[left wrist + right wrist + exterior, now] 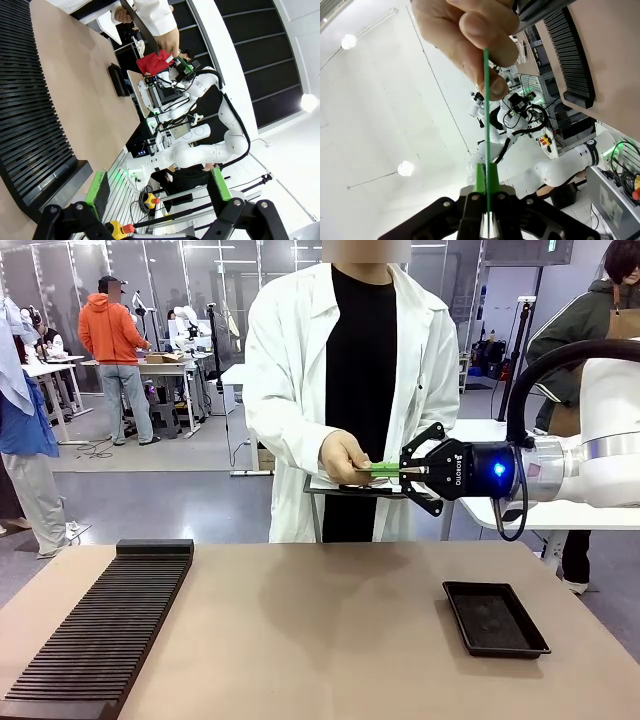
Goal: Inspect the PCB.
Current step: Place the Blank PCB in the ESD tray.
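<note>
PCB [384, 469] clamped in the closed right end effector [401, 470], a hand [343, 456] pinching its far end.

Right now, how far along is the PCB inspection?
Done: the PCB is up off the table, clamped in the shut right gripper. In hand: the person's hand pinches its other end, so it's mid-handover; which way, I can't tell. Still to do: one side letting go. The left gripper hangs open.

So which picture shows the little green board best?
The right wrist view: the PCB is close up, edge-on, pinched between the right gripper and the person's hand. The front view shows a small green strip; the left wrist view, at most a distant speck.
</note>
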Robot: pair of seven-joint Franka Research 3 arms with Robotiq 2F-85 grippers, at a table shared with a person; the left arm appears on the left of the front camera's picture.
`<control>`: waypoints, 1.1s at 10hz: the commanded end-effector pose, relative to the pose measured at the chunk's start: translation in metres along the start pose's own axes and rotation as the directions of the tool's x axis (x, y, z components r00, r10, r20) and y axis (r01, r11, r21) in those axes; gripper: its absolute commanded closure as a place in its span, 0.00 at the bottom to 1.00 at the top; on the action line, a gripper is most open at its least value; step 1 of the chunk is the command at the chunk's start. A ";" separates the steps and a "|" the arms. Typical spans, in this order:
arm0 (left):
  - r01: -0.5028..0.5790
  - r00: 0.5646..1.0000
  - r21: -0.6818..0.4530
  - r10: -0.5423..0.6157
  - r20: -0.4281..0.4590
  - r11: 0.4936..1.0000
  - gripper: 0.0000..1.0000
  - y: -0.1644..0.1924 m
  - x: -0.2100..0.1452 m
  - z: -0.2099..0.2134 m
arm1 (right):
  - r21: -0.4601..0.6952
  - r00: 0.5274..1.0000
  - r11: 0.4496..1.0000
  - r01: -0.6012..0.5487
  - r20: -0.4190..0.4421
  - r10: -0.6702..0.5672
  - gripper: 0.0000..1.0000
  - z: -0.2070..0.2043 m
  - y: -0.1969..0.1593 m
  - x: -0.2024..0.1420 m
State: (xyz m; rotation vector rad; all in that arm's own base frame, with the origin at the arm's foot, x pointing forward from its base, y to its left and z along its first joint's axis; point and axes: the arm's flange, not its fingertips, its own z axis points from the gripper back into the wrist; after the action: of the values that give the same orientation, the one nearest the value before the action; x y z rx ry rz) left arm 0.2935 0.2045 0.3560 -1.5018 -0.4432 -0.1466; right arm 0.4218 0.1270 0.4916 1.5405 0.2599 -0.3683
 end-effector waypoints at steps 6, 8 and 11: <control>-0.018 1.000 0.009 0.018 -0.003 1.000 0.00 -0.005 0.001 0.001 | -0.001 1.000 1.000 -0.008 -0.004 0.008 1.00 -0.002 0.004 -0.001; -0.018 1.000 0.009 0.018 -0.003 1.000 0.00 -0.005 0.001 0.001 | -0.001 1.000 1.000 -0.008 -0.004 0.008 1.00 -0.002 0.004 -0.001; -0.018 1.000 0.009 0.018 -0.003 1.000 0.00 -0.005 0.001 0.001 | -0.001 1.000 1.000 -0.008 -0.004 0.008 1.00 -0.002 0.004 -0.001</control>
State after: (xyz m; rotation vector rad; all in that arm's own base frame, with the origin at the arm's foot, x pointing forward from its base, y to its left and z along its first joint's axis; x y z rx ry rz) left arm 0.2935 0.2045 0.3560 -1.5018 -0.4432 -0.1466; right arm 0.4219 0.1270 0.4920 1.5406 0.2594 -0.3676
